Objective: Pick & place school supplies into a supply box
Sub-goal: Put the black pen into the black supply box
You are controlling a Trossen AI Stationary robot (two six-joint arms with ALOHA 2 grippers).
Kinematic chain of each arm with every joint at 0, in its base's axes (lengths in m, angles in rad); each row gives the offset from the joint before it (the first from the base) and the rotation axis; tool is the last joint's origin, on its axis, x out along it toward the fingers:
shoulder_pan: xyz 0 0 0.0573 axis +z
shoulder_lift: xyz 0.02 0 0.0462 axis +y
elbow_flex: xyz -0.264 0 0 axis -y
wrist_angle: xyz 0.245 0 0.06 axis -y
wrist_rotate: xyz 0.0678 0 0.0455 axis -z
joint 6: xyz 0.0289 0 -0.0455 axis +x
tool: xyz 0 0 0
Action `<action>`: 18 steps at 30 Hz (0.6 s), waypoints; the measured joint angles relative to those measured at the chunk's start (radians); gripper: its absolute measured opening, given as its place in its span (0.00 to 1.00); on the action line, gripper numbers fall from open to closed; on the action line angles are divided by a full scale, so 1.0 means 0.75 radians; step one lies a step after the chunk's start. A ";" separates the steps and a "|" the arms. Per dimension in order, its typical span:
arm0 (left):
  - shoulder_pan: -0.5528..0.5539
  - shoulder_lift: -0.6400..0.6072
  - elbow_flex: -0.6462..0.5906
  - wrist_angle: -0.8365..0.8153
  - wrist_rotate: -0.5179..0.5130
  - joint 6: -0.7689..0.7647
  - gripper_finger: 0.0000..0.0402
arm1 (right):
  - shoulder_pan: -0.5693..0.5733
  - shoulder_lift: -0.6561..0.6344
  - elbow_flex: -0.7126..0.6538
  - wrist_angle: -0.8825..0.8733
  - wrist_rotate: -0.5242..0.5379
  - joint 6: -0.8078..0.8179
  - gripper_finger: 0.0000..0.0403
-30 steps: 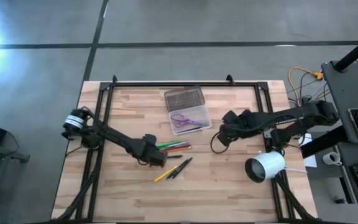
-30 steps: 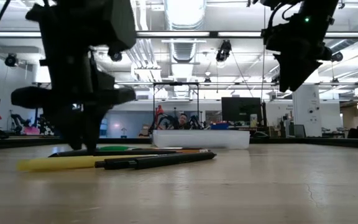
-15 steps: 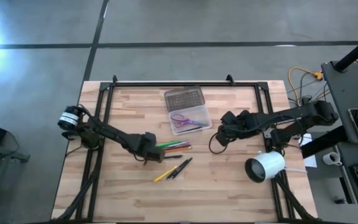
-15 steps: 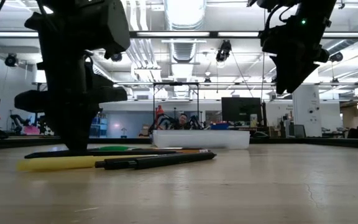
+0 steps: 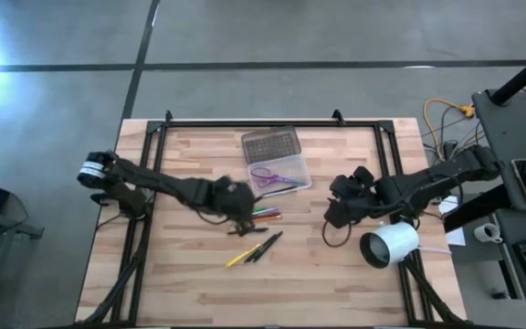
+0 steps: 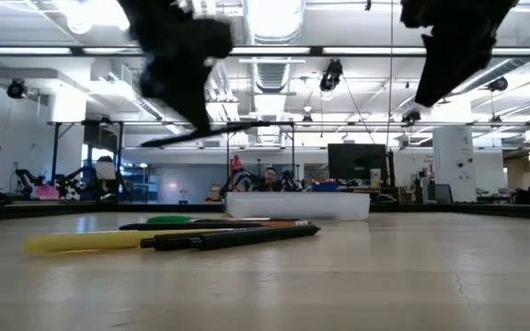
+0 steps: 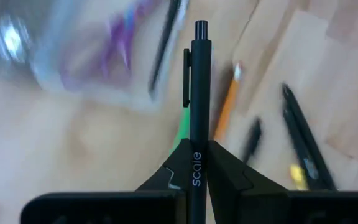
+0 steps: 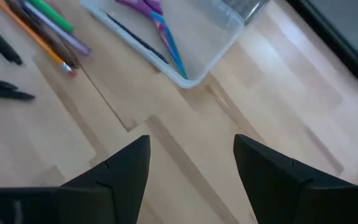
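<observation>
My left gripper [image 5: 237,203] is over the table's middle, just near-left of the supply box, shut on a black pen [image 7: 197,74]. The low view shows that pen [image 6: 219,131] up in the air. The supply box [image 5: 286,174] is a clear case with its grey lid [image 5: 270,143] open flat behind it. Purple-handled scissors [image 5: 275,178] lie inside. Green and orange pens [image 5: 261,215] lie on the wood beside the box. A yellow marker and black pens [image 5: 256,249] lie nearer. My right gripper [image 5: 338,215] is open and holds nothing, right of the supplies. My left gripper pinches the black pen's barrel [image 7: 196,177] between its two fingers [image 7: 173,168]. The pen lies across the fingers, and its clip end [image 7: 199,31] sticks out ahead of them. It is lifted clear of the table and looks nearly level in the low view.
A white cylinder [image 5: 391,244] lies at the table's right edge, close to my right arm. A black frame rail [image 5: 254,122] runs along the far edge. Bare wood [image 5: 181,283] shows at the near left.
My left gripper has risen from the loose pens with the black pen, which is now lifted clear, and has moved toward the supply box. My right gripper has moved only a little.
</observation>
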 joint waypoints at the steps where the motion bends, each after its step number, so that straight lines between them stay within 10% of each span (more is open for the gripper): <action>1: 0.049 0.018 0.038 -0.005 -0.001 0.121 0.03 | 0.012 0.000 0.000 0.000 0.019 0.019 0.55; 9: 0.526 0.264 0.360 0.092 0.398 0.865 0.03 | 0.017 0.017 -0.001 -0.001 0.028 0.230 0.55; 18: 0.598 0.753 0.878 -0.098 0.543 1.189 0.05 | 0.015 0.025 -0.002 -0.005 0.059 0.496 0.56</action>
